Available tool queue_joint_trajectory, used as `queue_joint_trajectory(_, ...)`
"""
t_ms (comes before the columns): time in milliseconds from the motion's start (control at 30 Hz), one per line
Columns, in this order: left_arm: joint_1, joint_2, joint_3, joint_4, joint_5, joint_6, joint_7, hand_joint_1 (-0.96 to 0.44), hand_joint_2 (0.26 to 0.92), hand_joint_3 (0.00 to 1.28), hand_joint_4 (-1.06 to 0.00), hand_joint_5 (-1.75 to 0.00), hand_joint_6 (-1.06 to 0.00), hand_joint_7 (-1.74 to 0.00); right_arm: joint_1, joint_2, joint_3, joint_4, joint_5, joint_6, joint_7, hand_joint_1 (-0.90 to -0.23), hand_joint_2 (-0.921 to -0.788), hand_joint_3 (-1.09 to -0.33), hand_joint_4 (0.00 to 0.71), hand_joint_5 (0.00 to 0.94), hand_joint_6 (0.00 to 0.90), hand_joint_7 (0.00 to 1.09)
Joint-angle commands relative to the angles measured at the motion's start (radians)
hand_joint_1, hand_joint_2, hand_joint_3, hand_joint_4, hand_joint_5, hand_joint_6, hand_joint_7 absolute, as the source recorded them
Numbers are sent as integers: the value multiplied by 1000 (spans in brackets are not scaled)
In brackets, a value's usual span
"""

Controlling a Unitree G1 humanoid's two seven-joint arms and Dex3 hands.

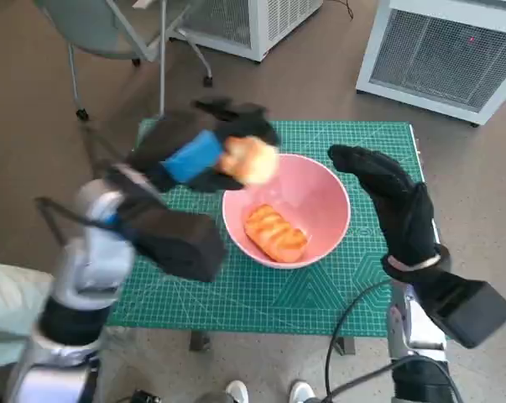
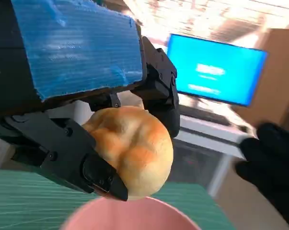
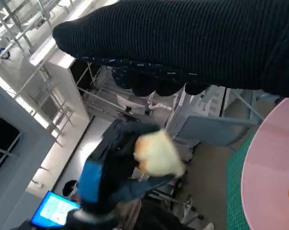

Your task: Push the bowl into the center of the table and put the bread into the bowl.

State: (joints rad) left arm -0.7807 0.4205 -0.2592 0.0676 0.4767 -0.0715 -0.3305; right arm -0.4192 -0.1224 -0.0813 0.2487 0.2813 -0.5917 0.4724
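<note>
Above bowl [image 1: 320, 197] rim, bread [image 1: 251, 159] between left hand [image 1: 204, 155] fingers [image 2: 77, 158]

Even, soft daylight is filling the head view; the left robot hand [image 1: 204, 151] is smearing with motion blur. Glare is washing out the ceiling in both wrist views, and a blue monitor [image 2: 216, 69] is glowing, out of focus.

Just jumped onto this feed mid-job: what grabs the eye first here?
The left hand holds a round bread roll just above the far-left rim of the pink bowl, which sits near the middle of the green cutting mat. A second, ridged bread already lies inside the bowl. The gloved right hand hangs beside the bowl's right side, holding nothing.
</note>
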Motion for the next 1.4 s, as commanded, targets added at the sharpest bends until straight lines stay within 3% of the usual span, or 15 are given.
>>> queue_joint_trajectory(33, -23, -30, -32, 108, 8, -97, 46, 1, 920, 26, -767, -1129, -651, -1092, 33, -10, -7, -16, -8, 9, -12, -686, -921, -783, 115, 1, -1, 427)
queue_joint_trajectory(400, -50, -105, -71, 319, 11, -189, 97, 1, 920, 73, -716, -1139, -589, -1199, 54, -17, -15, -44, -20, 4, -34, -685, -921, -785, 115, 1, -1, 414)
queue_joint_trajectory(467, -44, -114, -69, 330, 3, -174, 86, 1, 921, 176, -593, -1257, -474, -1322, 57, -20, -18, -50, -20, 5, -36, -685, -921, -785, 115, 1, -1, 413)
queue_joint_trajectory(500, -41, -116, -68, 332, 0, -167, 80, -2, 889, 171, -498, -980, -409, -1055, 58, -22, -19, -53, -20, 6, -37, -685, -921, -786, 115, 1, -1, 412)
queue_joint_trajectory(533, -35, -117, -67, 330, -4, -157, 68, -3, 884, 159, -486, -838, -407, -918, 60, -23, -21, -58, -20, 7, -39, -685, -921, -786, 115, 1, -1, 412)
queue_joint_trajectory(600, -24, -117, -65, 321, -11, -138, 47, -70, 878, 86, -417, -369, -390, -473, 62, -27, -24, -64, -18, 8, -41, -685, -921, -786, 115, 1, -1, 412)
queue_joint_trajectory(700, -12, -113, -64, 302, -17, -111, 22, -165, 877, 42, -346, -122, -367, -227, 62, -31, -29, -69, -12, 12, -42, -685, -921, -786, 115, 1, -1, 412)
queue_joint_trajectory(967, 22, -92, -47, 252, -37, -91, -17, -331, 885, 17, -189, -6, -319, -69, 58, -36, -38, -73, -4, 15, -47, -686, -921, -786, 116, 1, -1, 412)
queue_joint_trajectory(1400, 73, -50, 67, 167, -289, -107, -188, -395, 886, 6, -35, 0, -234, -4, 39, -39, -48, -74, 12, 30, -49, -686, -921, -764, 117, 1, -1, 412)
